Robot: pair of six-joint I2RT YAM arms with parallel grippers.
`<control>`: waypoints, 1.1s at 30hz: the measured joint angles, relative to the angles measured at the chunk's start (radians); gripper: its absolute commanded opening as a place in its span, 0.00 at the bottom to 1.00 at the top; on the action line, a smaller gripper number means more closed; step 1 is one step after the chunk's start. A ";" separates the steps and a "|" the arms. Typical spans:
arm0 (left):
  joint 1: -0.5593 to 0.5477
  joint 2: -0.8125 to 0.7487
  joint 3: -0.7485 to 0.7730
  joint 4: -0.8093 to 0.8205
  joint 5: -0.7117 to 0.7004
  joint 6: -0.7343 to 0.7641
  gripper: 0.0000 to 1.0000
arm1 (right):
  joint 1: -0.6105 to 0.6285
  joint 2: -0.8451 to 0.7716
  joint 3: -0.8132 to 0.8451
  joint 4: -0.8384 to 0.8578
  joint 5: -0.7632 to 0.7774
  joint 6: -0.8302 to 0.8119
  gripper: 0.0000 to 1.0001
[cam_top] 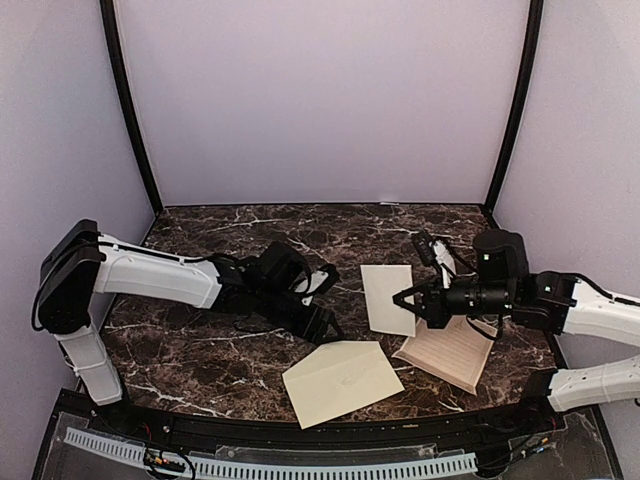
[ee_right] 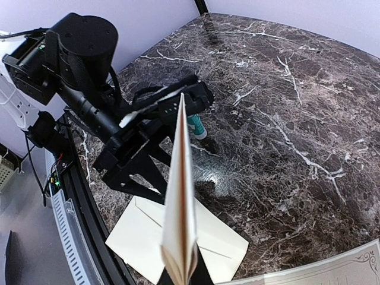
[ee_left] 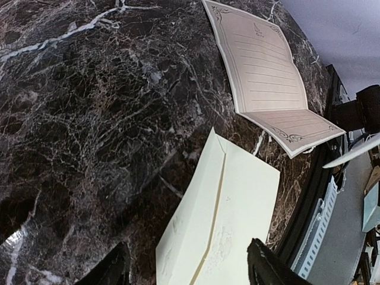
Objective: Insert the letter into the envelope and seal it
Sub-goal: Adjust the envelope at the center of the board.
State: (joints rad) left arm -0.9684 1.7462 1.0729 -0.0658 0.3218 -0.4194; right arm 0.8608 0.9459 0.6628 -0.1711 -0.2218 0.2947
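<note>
Dark veined marble table [cam_top: 230, 235] lies under both arms, and above it your right gripper [cam_top: 408, 300] is pinched flat on a separate folded sheet, holding that pale sheet upright. The lined, dark-bordered tan sheet rests on the table at about 4 o'clock. Treat the sheet as light, floppy and springy at its creases, best gripped near an edge beside a fold. Your left gripper [cam_top: 337, 302] stands spread and empty, with the plain cream envelope [cam_top: 342, 380] lying flat at its 5 o'clock, flap side up.
</note>
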 measured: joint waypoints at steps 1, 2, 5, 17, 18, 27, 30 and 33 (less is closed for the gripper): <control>0.002 0.022 0.016 -0.006 0.002 0.003 0.66 | 0.000 -0.011 -0.003 0.000 0.002 0.006 0.00; 0.003 0.037 0.026 -0.009 0.003 0.005 0.66 | 0.000 -0.018 -0.005 0.000 0.003 0.009 0.00; 0.006 0.080 0.054 -0.020 0.012 0.011 0.65 | 0.000 -0.034 -0.011 0.000 0.006 0.022 0.00; 0.009 0.170 0.113 -0.061 0.067 0.032 0.41 | 0.000 -0.057 -0.023 0.002 0.014 0.039 0.00; 0.009 0.175 0.117 -0.066 0.069 0.033 0.39 | 0.000 -0.057 -0.023 0.003 0.014 0.040 0.00; 0.009 0.180 0.122 -0.093 0.110 0.050 0.02 | 0.000 -0.057 -0.030 0.010 0.017 0.040 0.00; 0.009 0.174 0.116 -0.092 0.111 0.051 0.00 | 0.000 -0.057 -0.033 0.011 0.019 0.041 0.00; 0.009 0.138 0.085 -0.085 0.096 0.040 0.00 | 0.000 -0.057 -0.033 0.016 0.020 0.044 0.00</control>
State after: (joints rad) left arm -0.9592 1.8843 1.1576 -0.1513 0.4175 -0.3794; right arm 0.8608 0.8886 0.6296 -0.1555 -0.2016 0.3389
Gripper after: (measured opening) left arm 0.005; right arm 0.004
